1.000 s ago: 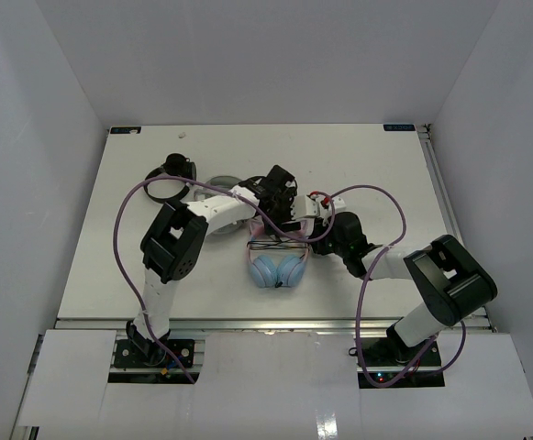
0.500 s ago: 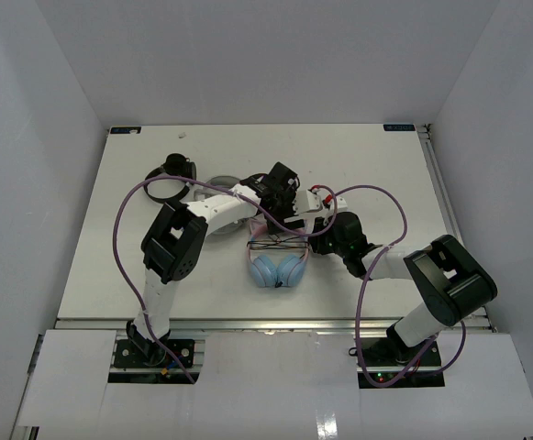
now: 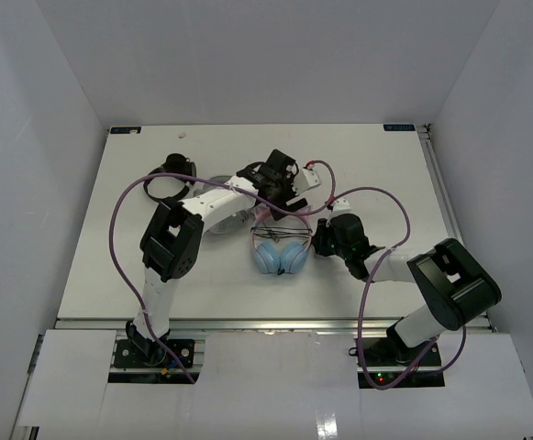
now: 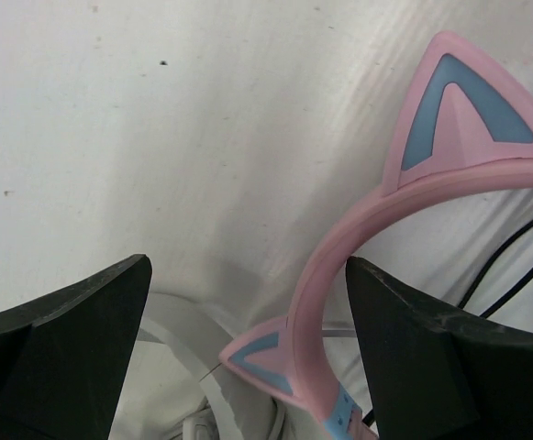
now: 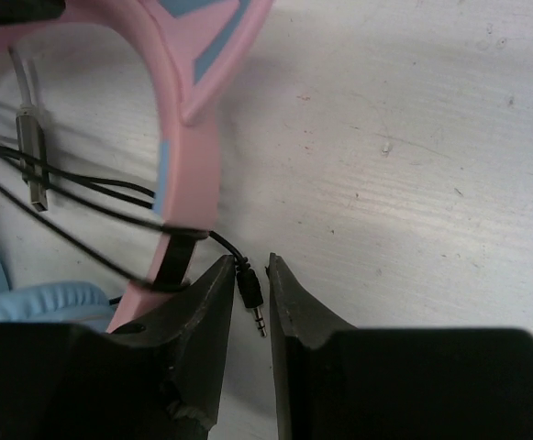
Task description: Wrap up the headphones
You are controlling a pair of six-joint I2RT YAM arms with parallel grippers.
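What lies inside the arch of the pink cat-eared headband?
Inside the pink headband, thin dark cable strands and a silvery plug show over the white table; the right tool covers the lower part.

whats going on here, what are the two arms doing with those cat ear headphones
Two robot arms are working on the pink cat-ear headphones lying between them. The left gripper is wide open just above the headband, holding nothing. The right gripper has its jaws nearly closed around the cable's plug beside the headband; whether the plug is actually pinched is unclear. Some dark cable already crosses the band.
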